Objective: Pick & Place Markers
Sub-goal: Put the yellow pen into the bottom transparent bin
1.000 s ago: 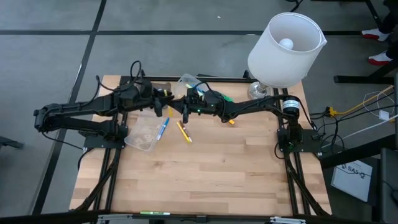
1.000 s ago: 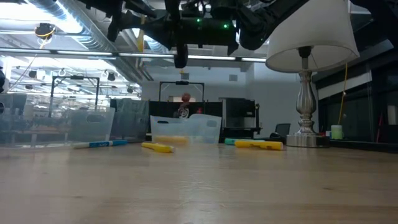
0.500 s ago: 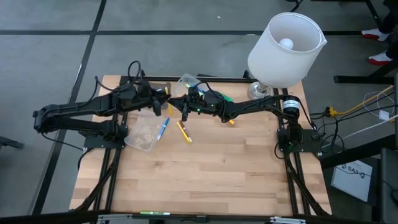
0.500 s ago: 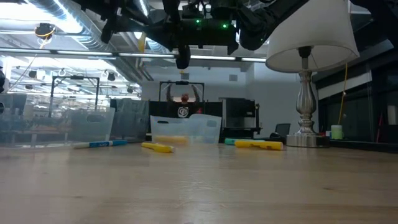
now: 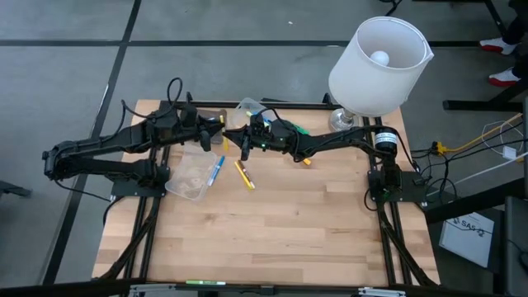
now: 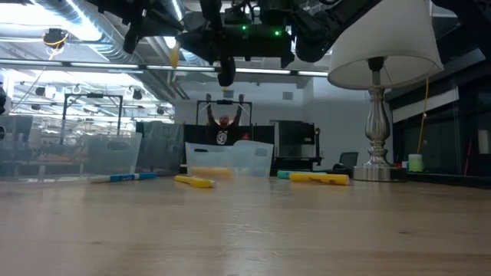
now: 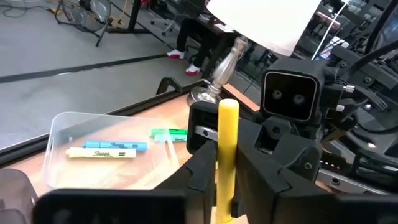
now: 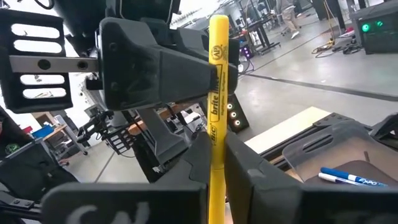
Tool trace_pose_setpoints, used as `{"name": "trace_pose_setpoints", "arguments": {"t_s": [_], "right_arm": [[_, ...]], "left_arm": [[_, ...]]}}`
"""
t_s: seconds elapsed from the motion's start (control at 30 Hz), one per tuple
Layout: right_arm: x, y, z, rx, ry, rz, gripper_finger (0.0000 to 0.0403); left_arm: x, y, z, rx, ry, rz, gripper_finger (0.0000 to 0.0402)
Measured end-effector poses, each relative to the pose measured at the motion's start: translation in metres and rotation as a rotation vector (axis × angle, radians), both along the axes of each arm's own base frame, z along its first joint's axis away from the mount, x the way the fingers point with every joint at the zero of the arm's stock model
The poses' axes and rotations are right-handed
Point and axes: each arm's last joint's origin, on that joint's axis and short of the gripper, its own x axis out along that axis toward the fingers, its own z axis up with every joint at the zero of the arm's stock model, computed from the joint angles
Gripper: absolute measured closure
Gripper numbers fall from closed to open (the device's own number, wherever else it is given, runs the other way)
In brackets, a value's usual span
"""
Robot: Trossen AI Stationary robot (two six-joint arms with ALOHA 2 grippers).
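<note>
A yellow marker (image 8: 217,93) hangs in the air above the back of the table (image 5: 289,223), caught between both arms at once — the right gripper (image 8: 214,152) is clamped on one end and the left gripper (image 7: 221,165) has its fingers on either side of the other end, just about touching it. From above, the two grippers meet nose to nose near the clear container (image 5: 247,109), which has a blue and a pale yellow marker lying in it. On the wood below lie a blue marker (image 5: 216,169) and another yellow one (image 5: 244,174), side by side — a second clear container (image 5: 191,175) sits just left of them. A white-shaded lamp (image 5: 378,64) stands at the back right corner.
</note>
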Motion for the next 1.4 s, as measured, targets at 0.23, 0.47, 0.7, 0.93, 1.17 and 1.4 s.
{"name": "trace_pose_setpoints", "arguments": {"t_s": [0.23, 0.47, 0.7, 0.93, 1.17, 1.4], "right_arm": [[0.000, 0.000, 0.001, -0.001, -0.006, 0.002, 0.0376], [0.000, 0.000, 0.001, -0.002, -0.005, 0.001, 0.0370], [0.000, 0.000, 0.000, -0.004, 0.004, 0.001, 0.0367], [0.000, 0.001, -0.003, 0.009, 0.042, 0.007, 0.0327], [0.001, 0.001, -0.009, 0.016, 0.100, 0.049, 0.0258], [0.001, 0.004, -0.020, 0.030, 0.225, 0.148, 0.0209]], "left_arm": [[-0.001, 0.002, 0.000, -0.013, -0.001, -0.024, 0.0337], [0.000, 0.002, 0.000, -0.012, -0.001, -0.030, 0.0376], [0.000, 0.002, -0.001, 0.002, 0.009, -0.047, 0.0384], [0.001, 0.002, -0.001, 0.004, 0.013, -0.051, 0.0384], [0.001, 0.002, -0.002, 0.001, 0.018, -0.059, 0.0384], [0.000, 0.001, -0.005, -0.016, 0.050, -0.080, 0.0384]]}}
